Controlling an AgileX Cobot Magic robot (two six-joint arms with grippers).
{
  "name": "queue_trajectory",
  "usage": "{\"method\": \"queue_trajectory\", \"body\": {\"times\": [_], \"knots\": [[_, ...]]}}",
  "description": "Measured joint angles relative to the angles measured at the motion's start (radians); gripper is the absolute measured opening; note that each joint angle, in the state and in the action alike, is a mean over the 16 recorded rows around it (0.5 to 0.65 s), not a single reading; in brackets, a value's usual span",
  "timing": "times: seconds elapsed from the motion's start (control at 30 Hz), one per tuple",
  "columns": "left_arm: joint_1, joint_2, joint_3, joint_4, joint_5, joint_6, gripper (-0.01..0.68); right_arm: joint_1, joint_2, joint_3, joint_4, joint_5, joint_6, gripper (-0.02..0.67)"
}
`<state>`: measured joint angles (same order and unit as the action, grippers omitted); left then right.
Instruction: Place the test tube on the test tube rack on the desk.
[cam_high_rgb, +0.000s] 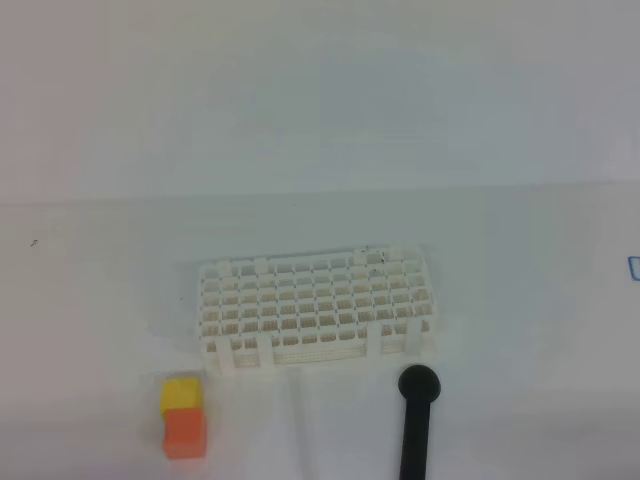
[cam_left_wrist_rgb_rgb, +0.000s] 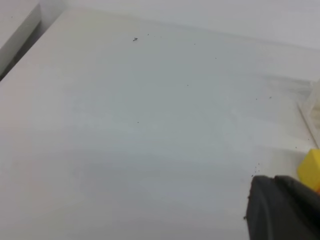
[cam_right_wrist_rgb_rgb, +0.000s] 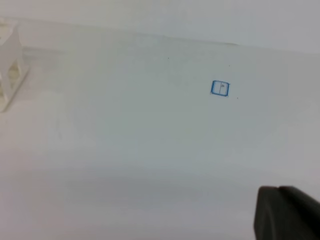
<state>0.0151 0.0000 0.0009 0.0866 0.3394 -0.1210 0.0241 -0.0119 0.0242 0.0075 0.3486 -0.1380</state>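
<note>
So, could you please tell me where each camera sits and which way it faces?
Exterior high: above, looking down at the test tube rack on the desk; no arm visible.
Left wrist: low over the desk, a dark end effector part at bottom right.
Right wrist: low, facing a blue square mark; a dark part at bottom right.
Shared: the yellow-and-orange block stack in high and left views; the rack in all three.

Bright, even light washes out the white desk (cam_high_rgb: 100, 300), shadows faint, all three views soft and slightly blurred.
</note>
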Motion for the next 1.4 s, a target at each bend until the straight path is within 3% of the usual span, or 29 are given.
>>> {"method": "queue_trajectory", "body": {"times": [0.9,1.1,1.4], "knots": [[0.000,0.000,0.000,0.021,-0.014,0.000,-0.001,0.000,0.000,0.001,-0.021,-0.010,-0.016,-0.001],[0.000,0.000,0.000,0.043,-0.131,0.000,-0.001,0.000,0.000,0.003,-0.047,-0.104,-0.033,-0.001],[0.000,0.000,0.000,0.061,-0.381,0.000,-0.001,0.000,0.000,0.006,-0.072,-0.410,-0.047,-0.001]]}}
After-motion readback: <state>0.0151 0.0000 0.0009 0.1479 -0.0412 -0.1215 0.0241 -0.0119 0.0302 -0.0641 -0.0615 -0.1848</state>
